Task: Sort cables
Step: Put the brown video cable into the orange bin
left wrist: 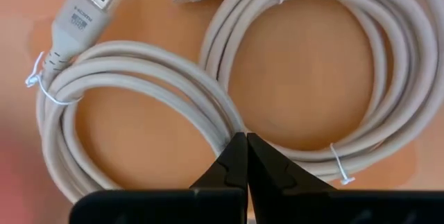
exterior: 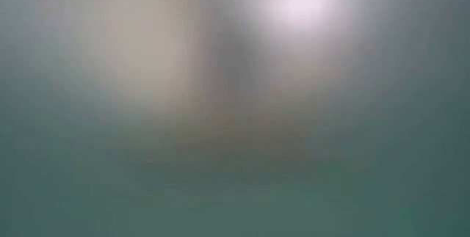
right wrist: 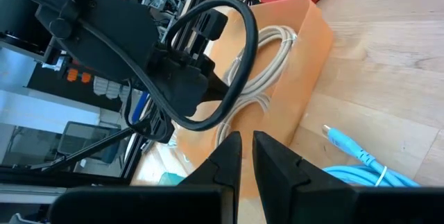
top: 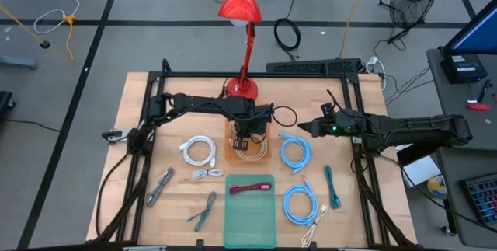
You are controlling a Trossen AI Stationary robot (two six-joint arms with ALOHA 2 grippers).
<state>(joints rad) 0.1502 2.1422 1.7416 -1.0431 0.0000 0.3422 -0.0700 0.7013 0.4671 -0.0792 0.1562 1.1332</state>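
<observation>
Left wrist view: my left gripper (left wrist: pixel 246 156), jaws shut empty, over beige coils (left wrist: pixel 208 92) in orange bin (right wrist: pixel 305 37); next, I open the jaws.

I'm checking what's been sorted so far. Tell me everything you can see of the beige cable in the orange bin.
The beige cable lies coiled in two side-by-side loops on the floor of the orange bin, bound with thin white ties. Its sheath looks smooth and rubbery; a flat HDMI-type plug shows at one end. The left claw, shut, hangs just above where the loops meet.
</observation>
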